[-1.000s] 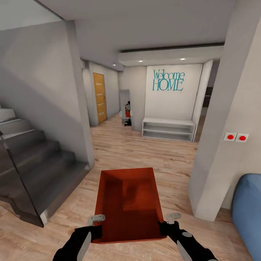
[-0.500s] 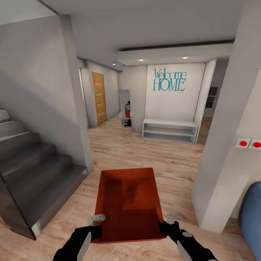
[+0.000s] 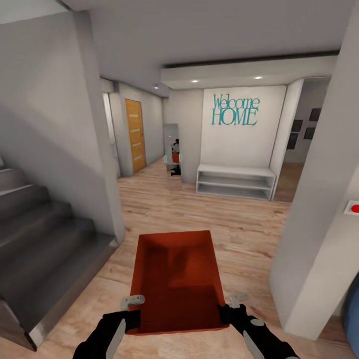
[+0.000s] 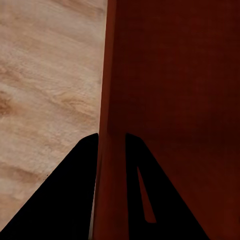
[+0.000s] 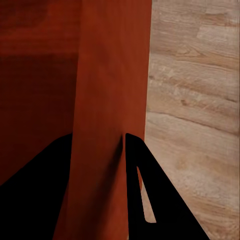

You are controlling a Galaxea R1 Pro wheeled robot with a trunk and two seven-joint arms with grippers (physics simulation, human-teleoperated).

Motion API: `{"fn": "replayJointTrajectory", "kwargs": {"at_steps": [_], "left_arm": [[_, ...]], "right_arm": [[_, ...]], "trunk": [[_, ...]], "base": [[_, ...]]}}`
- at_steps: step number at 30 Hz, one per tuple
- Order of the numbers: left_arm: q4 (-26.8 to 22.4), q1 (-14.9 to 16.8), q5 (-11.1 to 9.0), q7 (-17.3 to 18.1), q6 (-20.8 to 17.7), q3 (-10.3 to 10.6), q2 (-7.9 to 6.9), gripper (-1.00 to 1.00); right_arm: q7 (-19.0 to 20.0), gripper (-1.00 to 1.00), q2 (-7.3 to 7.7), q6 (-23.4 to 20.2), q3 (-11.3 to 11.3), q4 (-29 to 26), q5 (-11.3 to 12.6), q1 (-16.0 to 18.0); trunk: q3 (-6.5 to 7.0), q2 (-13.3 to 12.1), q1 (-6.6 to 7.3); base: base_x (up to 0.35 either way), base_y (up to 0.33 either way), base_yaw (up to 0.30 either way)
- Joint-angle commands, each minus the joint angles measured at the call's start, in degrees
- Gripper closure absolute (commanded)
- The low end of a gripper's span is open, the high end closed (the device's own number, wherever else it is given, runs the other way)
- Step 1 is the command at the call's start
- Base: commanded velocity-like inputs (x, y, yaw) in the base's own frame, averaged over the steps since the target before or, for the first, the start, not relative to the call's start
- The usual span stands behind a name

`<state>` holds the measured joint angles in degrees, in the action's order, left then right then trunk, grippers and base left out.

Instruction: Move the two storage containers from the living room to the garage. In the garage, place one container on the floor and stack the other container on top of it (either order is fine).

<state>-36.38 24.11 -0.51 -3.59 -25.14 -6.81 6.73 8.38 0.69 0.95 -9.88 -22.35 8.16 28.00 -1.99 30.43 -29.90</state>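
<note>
An orange-red storage container (image 3: pixel 175 279) hangs level in front of me above light wood plank flooring, its open top facing up and nothing in it. My left gripper (image 3: pixel 132 305) is shut on its left wall near the near corner; in the left wrist view that wall (image 4: pixel 111 100) runs between the two dark fingers (image 4: pixel 75 195). On the opposite side my right gripper (image 3: pixel 230 305) is shut on the right wall (image 5: pixel 110 100), pinched between its fingers (image 5: pixel 150 190).
Grey stairs (image 3: pixel 45 239) rise at the left beside a white wall. A white pillar (image 3: pixel 324 214) with a red switch (image 3: pixel 353 207) stands at the right. Ahead are a white bench shelf (image 3: pixel 235 182), a "Welcome HOME" wall, a mirror and an orange door (image 3: pixel 135 134).
The whole view has advanced and shifted: stairs and pillar slid outward, the blue sofa almost left the picture. The container stays held the same way between both grippers.
</note>
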Motion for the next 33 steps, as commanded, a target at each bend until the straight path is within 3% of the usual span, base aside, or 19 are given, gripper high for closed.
{"fn": "replayJointTrajectory", "kwargs": {"at_steps": [1,33], "left_arm": [[-0.2,0.1,2.9,-1.8,2.8,0.0,0.04,1.00],[-0.2,0.1,2.9,-1.8,2.8,0.0,0.04,1.00]], "right_arm": [[0.0,1.00,0.10,0.1,-1.5,0.2,0.5,0.0],[0.0,1.00,0.10,0.1,-1.5,0.2,0.5,0.0]], "trunk": [[-0.12,0.1,-0.06],[-0.12,0.1,-0.06]], "base": [[0.325,0.000,0.000],[0.325,0.000,0.000]]}}
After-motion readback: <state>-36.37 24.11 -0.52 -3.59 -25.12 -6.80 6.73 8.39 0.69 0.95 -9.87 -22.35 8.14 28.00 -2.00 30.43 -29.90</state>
